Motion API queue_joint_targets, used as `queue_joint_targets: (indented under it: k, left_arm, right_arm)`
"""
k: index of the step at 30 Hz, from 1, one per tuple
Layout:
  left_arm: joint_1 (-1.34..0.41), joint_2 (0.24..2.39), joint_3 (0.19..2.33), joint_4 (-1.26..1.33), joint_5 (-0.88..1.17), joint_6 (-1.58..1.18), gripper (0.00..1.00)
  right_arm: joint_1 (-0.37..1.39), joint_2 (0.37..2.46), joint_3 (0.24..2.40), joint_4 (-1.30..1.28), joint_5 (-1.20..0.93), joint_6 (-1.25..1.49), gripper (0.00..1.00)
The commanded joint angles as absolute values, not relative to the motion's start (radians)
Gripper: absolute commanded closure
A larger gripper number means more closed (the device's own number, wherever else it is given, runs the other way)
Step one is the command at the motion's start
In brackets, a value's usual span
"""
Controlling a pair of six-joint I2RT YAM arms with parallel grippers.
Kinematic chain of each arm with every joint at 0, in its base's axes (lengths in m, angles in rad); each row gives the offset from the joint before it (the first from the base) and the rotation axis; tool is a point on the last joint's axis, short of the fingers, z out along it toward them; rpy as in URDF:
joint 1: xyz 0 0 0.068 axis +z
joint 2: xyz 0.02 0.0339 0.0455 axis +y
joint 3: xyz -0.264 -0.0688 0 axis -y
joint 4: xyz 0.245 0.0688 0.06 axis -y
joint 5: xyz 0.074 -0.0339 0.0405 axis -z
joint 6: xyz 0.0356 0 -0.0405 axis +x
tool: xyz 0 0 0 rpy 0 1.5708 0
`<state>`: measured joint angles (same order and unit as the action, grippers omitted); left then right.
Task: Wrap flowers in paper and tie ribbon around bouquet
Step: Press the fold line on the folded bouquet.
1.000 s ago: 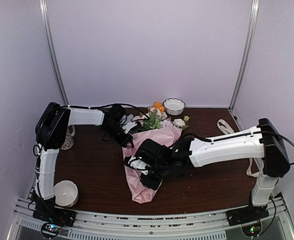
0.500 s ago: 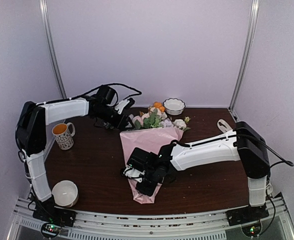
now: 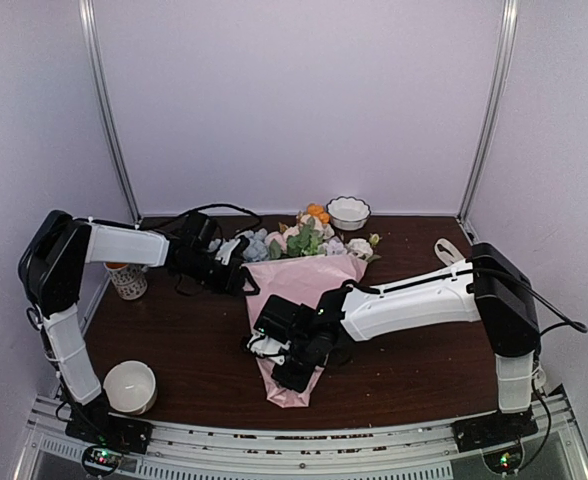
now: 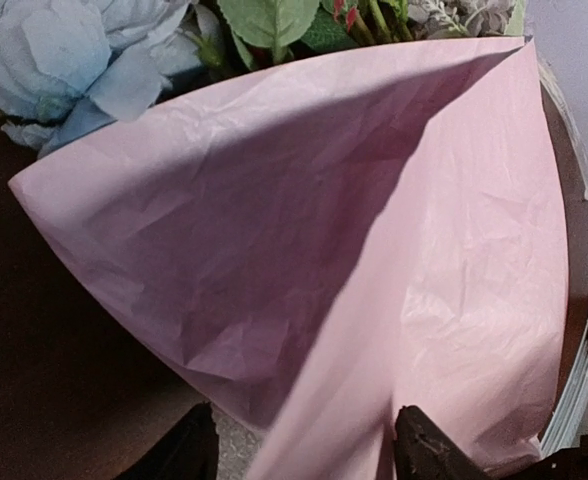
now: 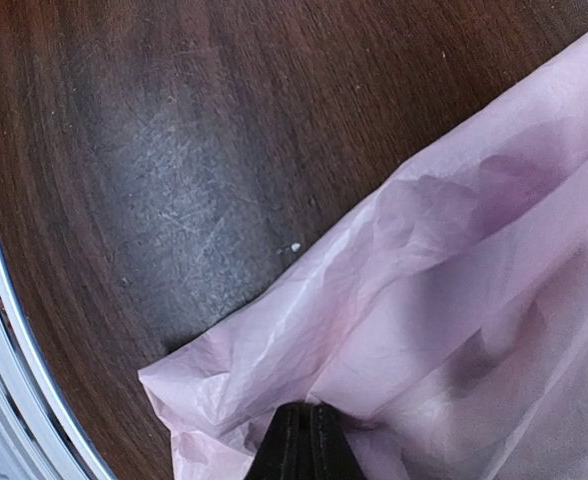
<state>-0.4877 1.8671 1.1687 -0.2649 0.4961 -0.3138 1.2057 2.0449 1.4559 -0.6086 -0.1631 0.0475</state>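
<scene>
Bouquet (image 3: pixel 296 300): lies flat on the dark table (image 3: pixel 424 360) in the middle, wide mouth towards the back wall and narrow tip towards the arm bases.
Paper (image 4: pixel 354 250): a creased pink-lilac cone. Its lower half is largely covered by the right arm in the top view, and the left wrist view cuts it off at the bottom.
Flowers (image 3: pixel 309 235): the blooms and leaves spill out of the mouth. The stalks are hidden inside the paper. In the left wrist view a pale blue bloom (image 4: pixel 54 60), a pale greyish-lilac one, some red buds and some leaves show, cropped by the top edge.
Left gripper (image 4: pixel 304 415): only the two dark fingertips show at the bottom edge, spread wide. A fold of paper runs between them, and it cannot be told whether they touch it. From above, the gripper (image 3: pixel 239 278) sits at the cone's left edge near the mouth.
Right gripper (image 5: pixel 296 412): its fingers are pressed together with the tips on the paper near the narrow end. Whether a layer is caught between them cannot be told. From above, its black body (image 3: pixel 292 372) blends into shadow over the cone.
Ribbon (image 3: pixel 444 248): a pale loop at the right rear of the table, passing under the right arm. Its full run is hidden.
Mug (image 3: pixel 126 282): only its top is hidden behind the left arm.
Bowls: one at the near left (image 3: pixel 131 385), one at the back (image 3: pixel 348 211).
</scene>
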Motion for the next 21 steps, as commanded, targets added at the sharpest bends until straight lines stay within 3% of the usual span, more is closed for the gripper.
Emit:
queue_joint_targets:
  k: [1, 6, 9, 21]
  left_arm:
    - [-0.488, 1.893, 1.142, -0.097, 0.538, -0.397, 0.40]
    - [-0.490, 1.920, 1.128, 0.049, 0.620, -0.472, 0.72]
    - [-0.489, 1.918, 1.107, 0.070, 0.648, -0.473, 1.00]
    - [-0.466, 2.019, 1.151, -0.091, 0.475, -0.339, 1.00]
  right_arm:
    - [1.202, 2.049, 1.453, -0.634, -0.153, 0.044, 0.93]
    - [1.202, 2.048, 1.451, -0.634, -0.144, 0.050, 0.93]
    - [1.202, 2.040, 1.437, -0.621, -0.139, 0.063, 0.93]
    - [1.244, 1.918, 1.296, -0.565, -0.224, 0.023, 0.93]
